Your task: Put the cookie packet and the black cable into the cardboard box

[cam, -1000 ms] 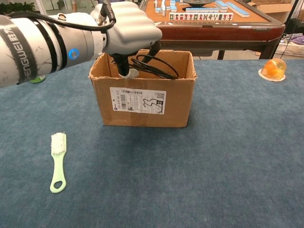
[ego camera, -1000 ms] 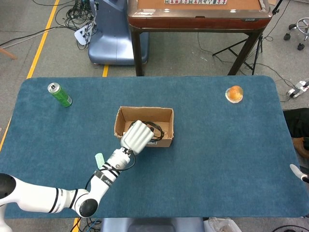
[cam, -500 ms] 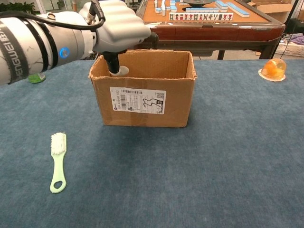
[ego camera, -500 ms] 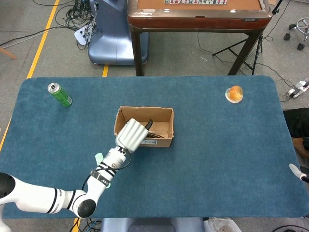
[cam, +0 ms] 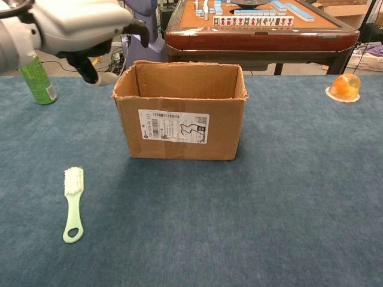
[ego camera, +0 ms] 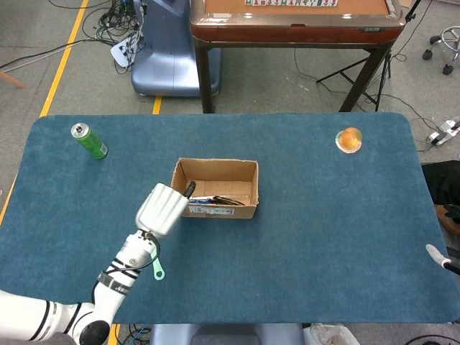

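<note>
Both task items appear to lie inside the cardboard box (ego camera: 215,188): the black cable (ego camera: 228,201) shows on its floor, and a pale packet edge beside it looks like the cookie packet (ego camera: 203,200), though it is too small to be sure. The left hand (ego camera: 161,209) hovers outside the box's left wall, fingers apart and grasping nothing. The right hand shows only as a sliver at the table's (ego camera: 323,237) edge, its state unreadable. A clean retreat means lifting clear of the rim and avoiding the green brush (cam: 73,203).
</note>
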Robot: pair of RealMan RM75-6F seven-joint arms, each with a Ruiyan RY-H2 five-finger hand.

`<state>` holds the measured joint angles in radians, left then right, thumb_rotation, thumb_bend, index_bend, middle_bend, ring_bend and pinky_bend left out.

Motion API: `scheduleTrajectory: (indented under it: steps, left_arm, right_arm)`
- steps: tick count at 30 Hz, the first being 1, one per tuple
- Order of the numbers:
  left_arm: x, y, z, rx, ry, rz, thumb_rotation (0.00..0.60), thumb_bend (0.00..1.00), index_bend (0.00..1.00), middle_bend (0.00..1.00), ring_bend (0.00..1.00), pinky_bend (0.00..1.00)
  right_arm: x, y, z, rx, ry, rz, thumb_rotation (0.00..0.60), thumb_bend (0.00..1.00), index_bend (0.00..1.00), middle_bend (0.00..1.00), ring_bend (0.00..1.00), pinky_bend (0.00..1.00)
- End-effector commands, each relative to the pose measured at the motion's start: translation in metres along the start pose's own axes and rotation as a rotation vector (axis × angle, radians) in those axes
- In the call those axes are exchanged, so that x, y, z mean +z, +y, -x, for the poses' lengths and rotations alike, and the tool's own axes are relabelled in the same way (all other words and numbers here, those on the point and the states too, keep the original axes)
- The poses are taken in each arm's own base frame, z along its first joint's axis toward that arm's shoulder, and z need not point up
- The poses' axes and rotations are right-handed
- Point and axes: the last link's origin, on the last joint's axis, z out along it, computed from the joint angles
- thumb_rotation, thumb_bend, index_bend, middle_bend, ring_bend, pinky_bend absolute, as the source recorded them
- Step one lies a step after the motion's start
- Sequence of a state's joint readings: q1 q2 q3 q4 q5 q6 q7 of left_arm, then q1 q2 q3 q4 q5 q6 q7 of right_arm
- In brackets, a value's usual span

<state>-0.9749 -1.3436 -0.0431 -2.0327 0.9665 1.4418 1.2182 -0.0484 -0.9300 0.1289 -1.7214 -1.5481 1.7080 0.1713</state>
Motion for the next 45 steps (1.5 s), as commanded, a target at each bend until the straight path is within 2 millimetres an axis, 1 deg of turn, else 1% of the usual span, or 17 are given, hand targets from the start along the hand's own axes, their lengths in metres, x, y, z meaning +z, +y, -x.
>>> scheduleTrajectory:
  steps: [1, 3, 6, 8, 10, 12, 16, 19, 22, 25, 32, 40, 45]
  left_arm:
    - [-0.03, -0.017, 0.005, -0.051, 0.025, -0.03, 0.6, 0.3, 0.27, 0.93, 0.89, 1.0]
    - [-0.039, -0.022, 0.007, -0.067, 0.048, -0.031, 0.6, 0.3, 0.3, 0.92, 0.88, 1.0]
    - [-0.063, -0.034, 0.013, -0.13, 0.077, -0.062, 0.6, 0.3, 0.31, 0.89, 0.83, 1.0]
    - [-0.076, -0.04, 0.018, -0.161, 0.079, -0.077, 0.6, 0.3, 0.32, 0.84, 0.79, 1.0]
    - [-0.089, -0.045, 0.022, -0.178, 0.076, -0.086, 0.6, 0.3, 0.31, 0.76, 0.73, 0.96]
    - [-0.099, -0.048, 0.025, -0.2, 0.072, -0.096, 0.6, 0.3, 0.31, 0.66, 0.66, 0.88]
    - [-0.122, -0.053, 0.032, -0.27, 0.063, -0.117, 0.6, 0.3, 0.31, 0.52, 0.51, 0.71]
    - [-0.14, -0.057, 0.037, -0.311, 0.051, -0.131, 0.6, 0.3, 0.31, 0.44, 0.43, 0.6]
    - [-0.159, -0.062, 0.043, -0.336, 0.043, -0.144, 0.6, 0.3, 0.32, 0.42, 0.4, 0.55]
    - [-0.177, -0.068, 0.051, -0.349, 0.022, -0.179, 0.6, 0.3, 0.32, 0.41, 0.39, 0.52]
    - [-0.208, -0.081, 0.07, -0.391, -0.047, -0.276, 0.6, 0.3, 0.33, 0.41, 0.39, 0.5]
    - [-0.23, -0.091, 0.086, -0.425, -0.069, -0.36, 0.6, 0.3, 0.34, 0.41, 0.39, 0.5]
    - [-0.235, -0.097, 0.093, -0.416, -0.079, -0.372, 0.6, 0.3, 0.34, 0.41, 0.39, 0.5]
  right_arm:
    - [0.001, -0.001, 0.004, -0.011, -0.008, 0.002, 0.6, 0.08, 0.28, 0.38, 0.26, 0.44]
    - [0.002, -0.002, 0.006, -0.017, -0.013, 0.003, 0.6, 0.08, 0.28, 0.38, 0.26, 0.44]
    - [0.003, -0.004, 0.012, -0.037, -0.031, 0.001, 0.6, 0.08, 0.28, 0.38, 0.26, 0.44]
    - [0.003, -0.006, 0.016, -0.051, -0.043, -0.002, 0.6, 0.08, 0.28, 0.38, 0.26, 0.44]
    - [0.004, -0.008, 0.021, -0.064, -0.057, -0.006, 0.6, 0.08, 0.28, 0.38, 0.26, 0.44]
    - [0.004, -0.01, 0.025, -0.077, -0.069, -0.009, 0.6, 0.08, 0.28, 0.38, 0.26, 0.44]
    - [0.006, -0.013, 0.034, -0.102, -0.093, -0.012, 0.6, 0.08, 0.28, 0.38, 0.26, 0.44]
    - [0.007, -0.014, 0.039, -0.119, -0.103, -0.011, 0.6, 0.08, 0.29, 0.38, 0.26, 0.44]
    - [0.007, -0.015, 0.042, -0.136, -0.108, -0.008, 0.6, 0.08, 0.29, 0.38, 0.26, 0.44]
    - [0.008, -0.016, 0.046, -0.153, -0.111, -0.005, 0.6, 0.08, 0.29, 0.38, 0.26, 0.44]
    - [0.011, -0.016, 0.056, -0.196, -0.127, 0.007, 0.6, 0.08, 0.3, 0.38, 0.26, 0.44]
    - [0.012, -0.019, 0.066, -0.223, -0.155, 0.004, 0.6, 0.08, 0.3, 0.38, 0.26, 0.44]
    - [0.013, -0.019, 0.066, -0.22, -0.156, 0.003, 0.6, 0.08, 0.3, 0.38, 0.26, 0.44]
